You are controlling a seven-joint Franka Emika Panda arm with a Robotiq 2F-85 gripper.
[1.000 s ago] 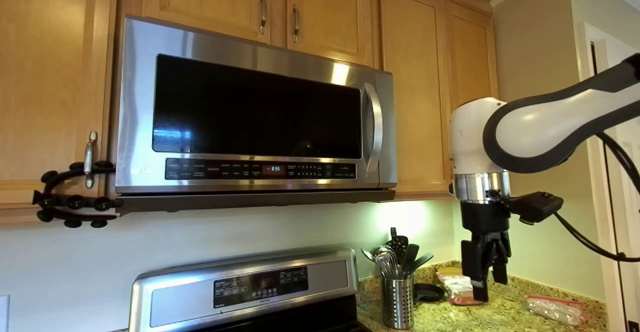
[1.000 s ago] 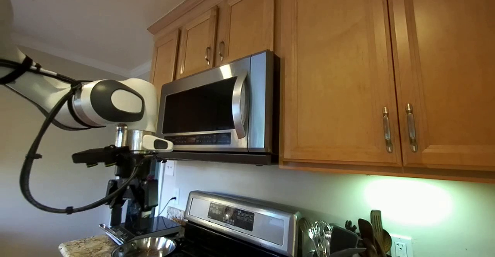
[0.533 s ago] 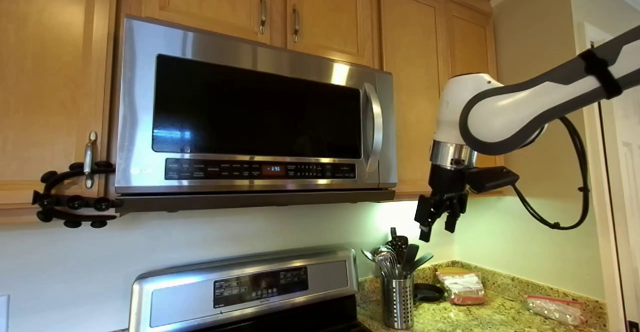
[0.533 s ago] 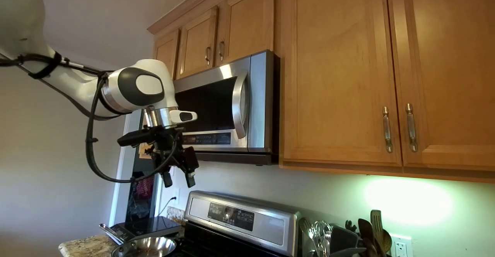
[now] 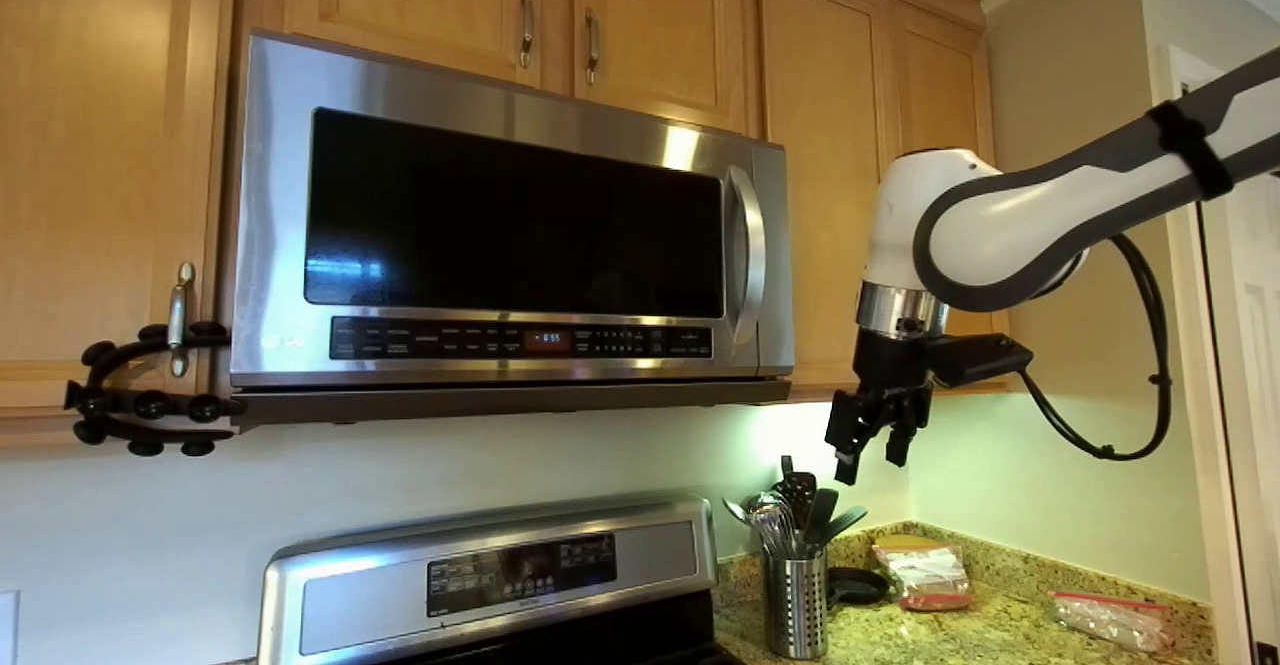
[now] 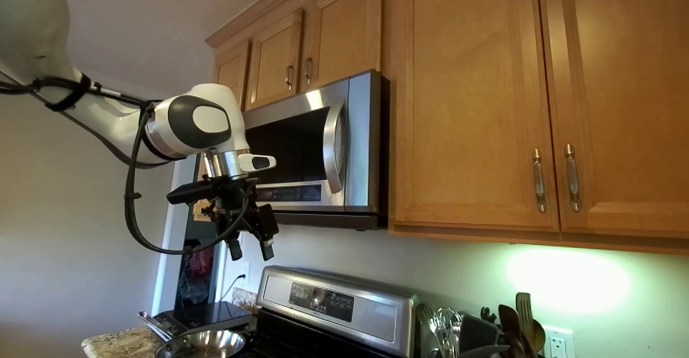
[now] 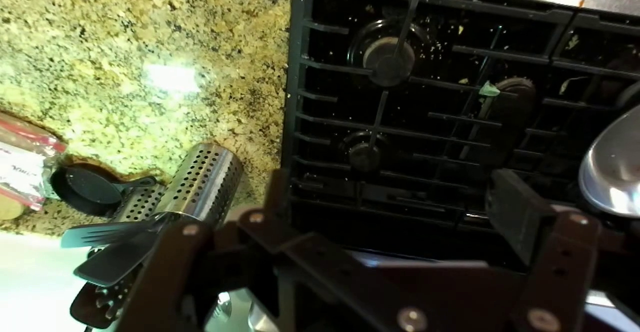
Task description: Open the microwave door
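Observation:
The microwave door (image 5: 510, 215) is shut in both exterior views, with a dark window and a button strip below. Its vertical steel handle (image 5: 750, 255) is on the door's right side; the handle also shows in an exterior view (image 6: 332, 148). My gripper (image 5: 872, 460) is open and empty, pointing down, tilted a little. It is apart from the handle and lower than it. In an exterior view my gripper (image 6: 251, 251) is left of the handle, and the arm hides the door's left part. In the wrist view my gripper's fingers (image 7: 517, 212) stand wide apart; the door is out of view.
A steel stove (image 5: 490, 575) stands below the microwave. A perforated utensil holder (image 5: 797, 605) with tall utensils stands below my gripper on the granite counter (image 5: 900, 635). A steel pan (image 6: 207, 343) is on the stove. Wooden cabinets (image 6: 468, 94) flank the microwave.
My gripper has risen and moved toward the microwave, and has tilted. Most of this came before half a second ago; since then it has barely moved. The door has not moved.

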